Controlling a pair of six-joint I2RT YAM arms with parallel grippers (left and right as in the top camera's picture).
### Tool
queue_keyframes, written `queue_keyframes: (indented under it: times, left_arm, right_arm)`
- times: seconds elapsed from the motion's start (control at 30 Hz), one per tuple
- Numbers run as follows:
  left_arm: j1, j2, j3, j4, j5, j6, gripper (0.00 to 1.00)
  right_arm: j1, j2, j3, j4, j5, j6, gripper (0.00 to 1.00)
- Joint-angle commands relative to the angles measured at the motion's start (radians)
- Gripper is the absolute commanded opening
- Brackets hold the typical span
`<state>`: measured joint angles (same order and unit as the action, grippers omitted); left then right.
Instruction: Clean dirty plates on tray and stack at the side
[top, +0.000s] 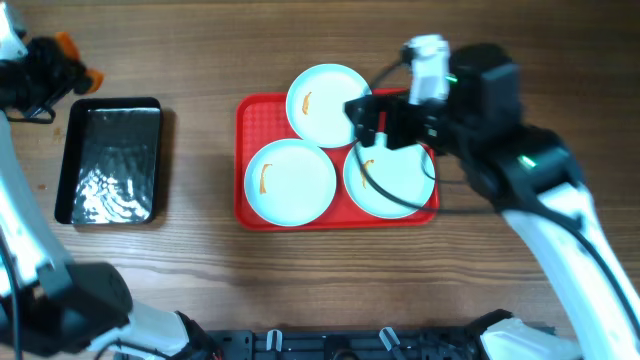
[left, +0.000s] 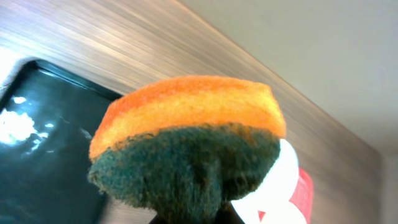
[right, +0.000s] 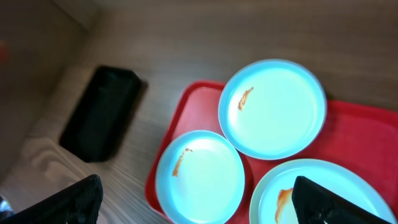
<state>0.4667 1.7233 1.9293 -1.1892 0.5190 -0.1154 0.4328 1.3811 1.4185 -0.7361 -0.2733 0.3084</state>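
Three pale plates lie on the red tray (top: 248, 150), each with a small orange smear: one at the back (top: 325, 103), one front left (top: 290, 182), one front right (top: 395, 185). My right gripper (top: 365, 125) hovers open above the tray, between the back plate and the front-right plate. In the right wrist view its fingers (right: 68, 202) straddle the front-left plate (right: 199, 177), with the back plate (right: 272, 109) and front-right plate (right: 280, 193) beside it. My left gripper (top: 50, 65) is moving at the table's far left corner, shut on an orange-and-green sponge (left: 186, 143).
A glossy black tray (top: 108, 160) lies left of the red tray, with a strip of bare wood between them. The left wrist view shows this black tray (left: 37, 155) under the sponge. Wooden table (top: 330, 280) extends in front of the red tray.
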Motion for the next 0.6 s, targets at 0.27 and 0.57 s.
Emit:
queue_keyframes:
  times: [0.27,0.57]
  left_arm:
    - [-0.541,0.034,-0.51,0.124,-0.064,-0.034,0.04]
    - [-0.655,0.039,-0.714,0.369,-0.068,-0.084,0.04]
  right_arm:
    - [0.071,0.619,0.011,0.124,0.026,0.036,0.64]
    - [0.079,0.644,-0.032,0.122,0.071,0.004,0.36]
